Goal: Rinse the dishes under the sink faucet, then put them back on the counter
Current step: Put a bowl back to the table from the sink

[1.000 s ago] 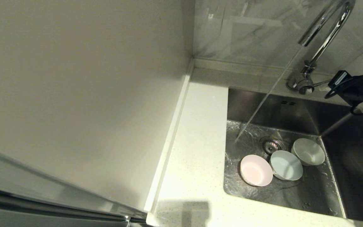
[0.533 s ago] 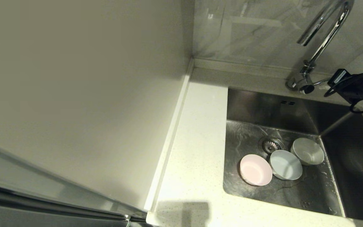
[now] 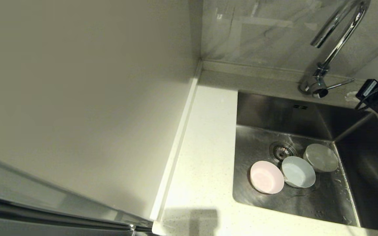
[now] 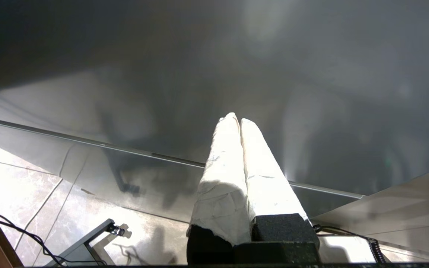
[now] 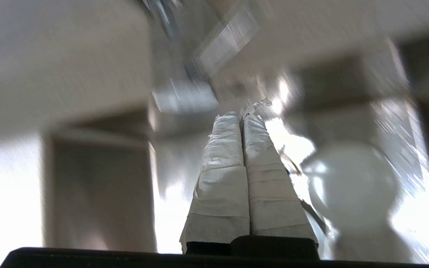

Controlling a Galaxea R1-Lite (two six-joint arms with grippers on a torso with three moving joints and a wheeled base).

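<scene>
Three bowls lie on the floor of the sink (image 3: 264,111): pale pink (image 3: 266,177), pale blue (image 3: 298,171) and white (image 3: 321,157), in a row beside the drain (image 3: 281,150). No water runs from the chrome faucet (image 3: 338,31); its thin lever (image 3: 340,84) points right. My right gripper (image 3: 351,96) hovers just right of that lever, clear of it, shut and empty (image 5: 241,113); the white bowl (image 5: 352,186) shows blurred past it. My left gripper (image 4: 237,119) is parked low beside the cabinet, shut on nothing, out of the head view.
The white speckled counter (image 3: 205,141) runs along the sink's left side and front, with a raised back ledge (image 3: 251,67). A cream wall panel (image 3: 77,82) stands left of the counter. The sink floor is wet.
The water stream has stopped. My right arm has drawn back to the right, off the faucet lever. The bowls have not moved.
</scene>
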